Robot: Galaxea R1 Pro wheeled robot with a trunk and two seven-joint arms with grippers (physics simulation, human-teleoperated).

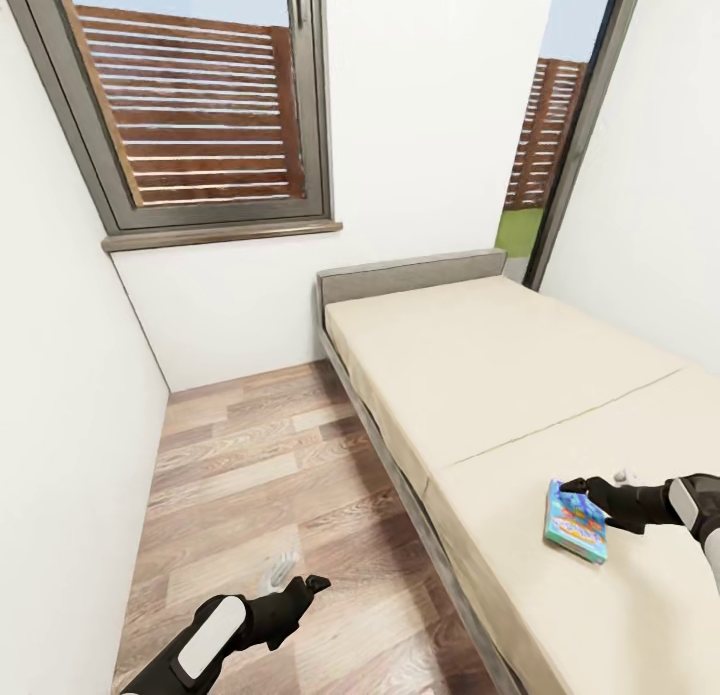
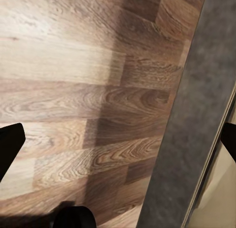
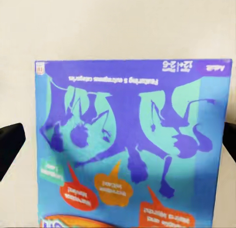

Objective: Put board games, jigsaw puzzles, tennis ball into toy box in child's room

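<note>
The right gripper [image 1: 577, 487] hangs over the bed [image 1: 480, 375], fingers spread wide around the blue board game [image 1: 577, 522] (nothing gripped yet), presumably lining up a grasp.

The bed [image 1: 500, 375] stands along the right side of the room, its beige mattress on a dark grey frame with a low grey headboard toward the far wall. A seam crosses the mattress about halfway down. On the near half, toward the left edge, lies a blue board game box [image 1: 576, 524], printed face up, tilted slightly and flat against the mattress. Beside the bed the wood-plank floor [image 1: 260, 475] runs up to the white walls.
</note>
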